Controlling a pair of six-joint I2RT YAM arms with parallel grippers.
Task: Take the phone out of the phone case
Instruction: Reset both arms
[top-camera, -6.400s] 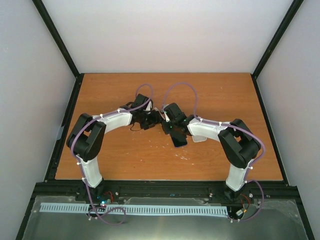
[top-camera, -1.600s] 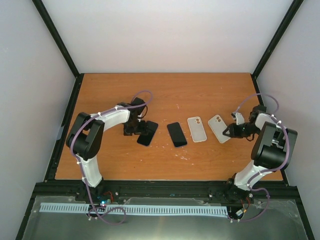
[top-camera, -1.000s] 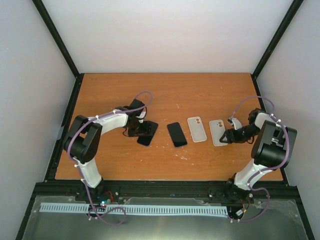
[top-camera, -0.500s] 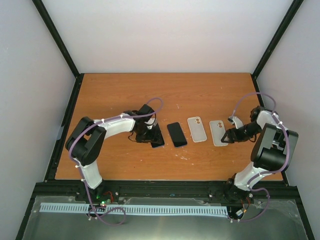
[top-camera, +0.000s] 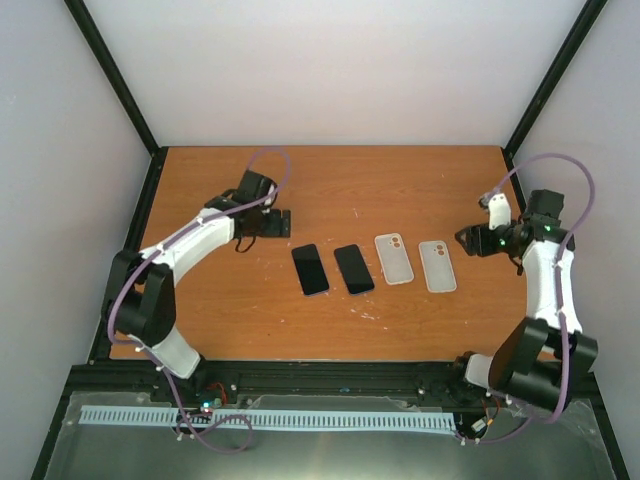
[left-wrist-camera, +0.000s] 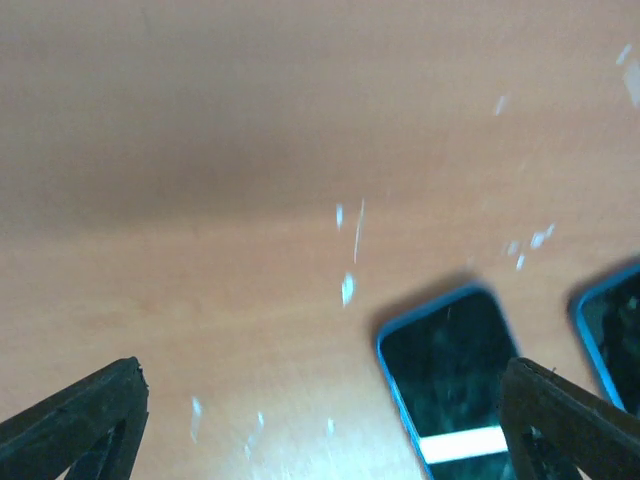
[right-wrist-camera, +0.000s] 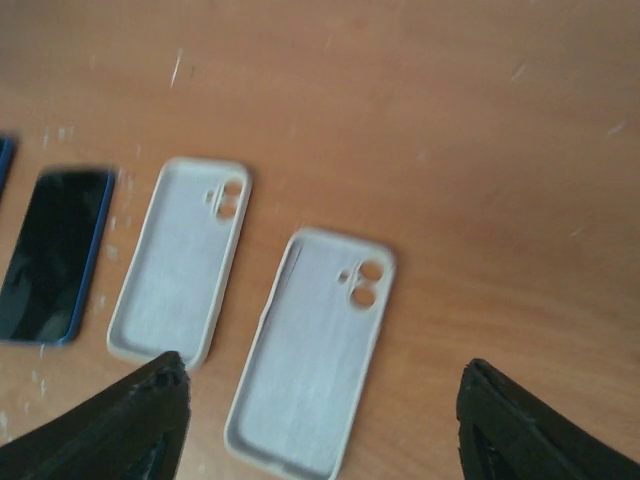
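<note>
Four things lie in a row across the middle of the orange worktop (top-camera: 200, 300): two dark phones and two pale cases, none touching its neighbour. The first phone (top-camera: 310, 269) lies screen up nearest the left arm, with the second phone (top-camera: 353, 268) just beside it; both show a blue edge in the left wrist view. Next comes the inner case (top-camera: 393, 259), then the outer case (top-camera: 437, 265) nearest the right arm. Both cases lie open side up and hold nothing, their camera cut-outs at the far end, so the phones are out of them.

The left hand (top-camera: 283, 223) hangs above bare wood beyond the first phone's far end. Its fingers (left-wrist-camera: 85, 420) are spread wide, with nothing between them. The right hand (top-camera: 465, 240) is just off the outer case's far corner, apart from it. Its fingers (right-wrist-camera: 530, 420) are also spread and hold nothing — the wrist view looks between them at both cases.
</note>
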